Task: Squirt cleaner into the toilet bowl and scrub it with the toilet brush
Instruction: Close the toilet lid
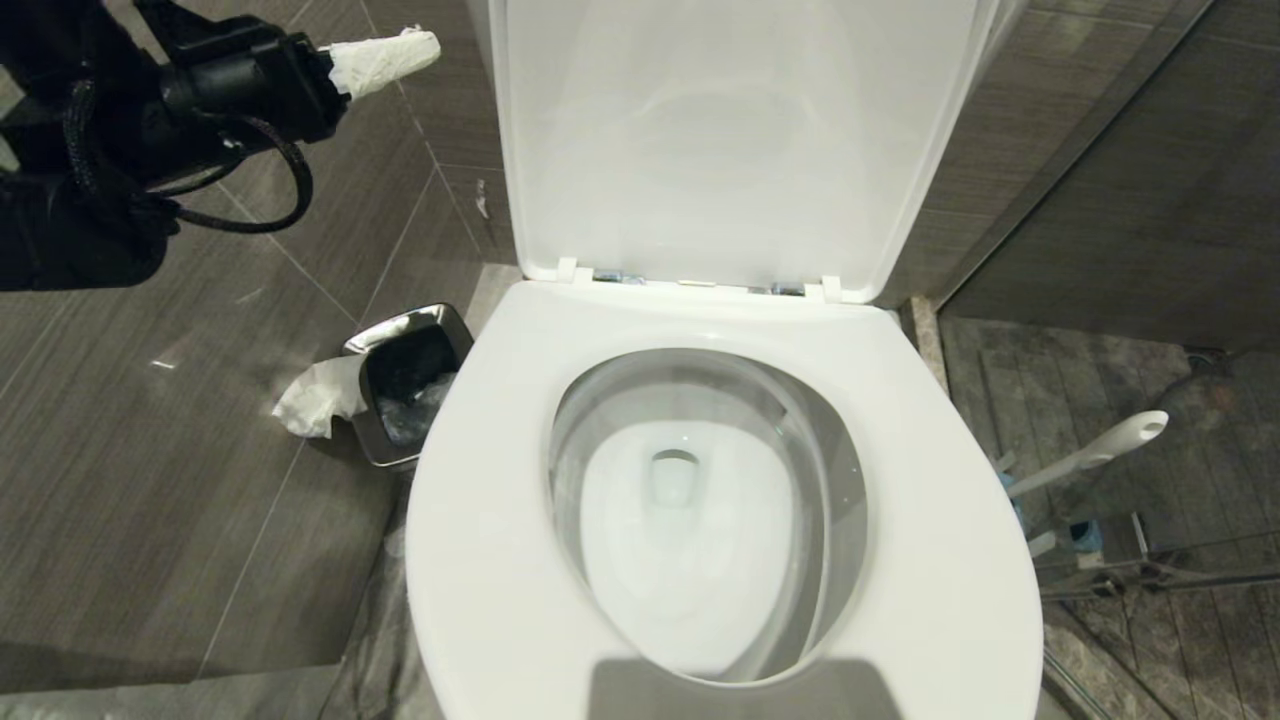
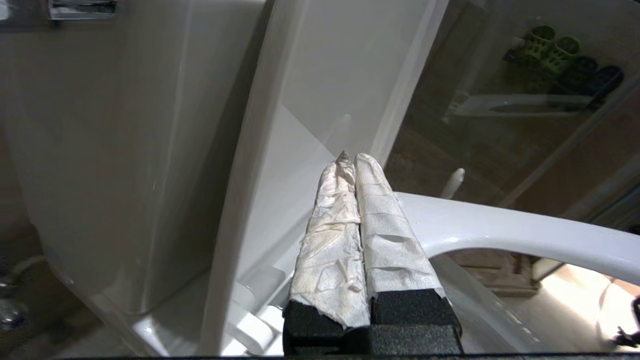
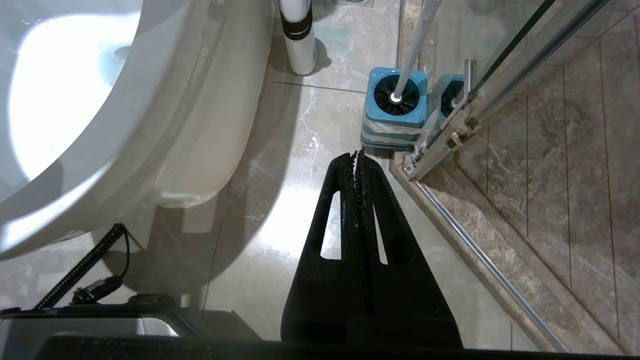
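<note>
The toilet bowl [image 1: 900,420] fills the middle of the head view, white seat down and lid [image 1: 730,140] raised. My left gripper [image 1: 428,45] hovers high to the left of the lid, its paper-wrapped fingers [image 2: 380,225] shut with nothing between them. They point at the lid's edge [image 2: 280,150] and the rear of the seat [image 2: 500,225]. The toilet brush [image 1: 1090,455] leans in its blue holder [image 3: 395,105] on the floor right of the bowl. My right gripper [image 3: 357,152] hangs shut above the floor, short of that holder.
A steel bin [image 1: 410,385] with crumpled tissue [image 1: 320,395] stands left of the bowl. A white bottle with a black band [image 3: 297,35] stands on the floor beside the toilet base [image 3: 200,125]. The glass shower door and its metal rail [image 3: 470,115] close off the right.
</note>
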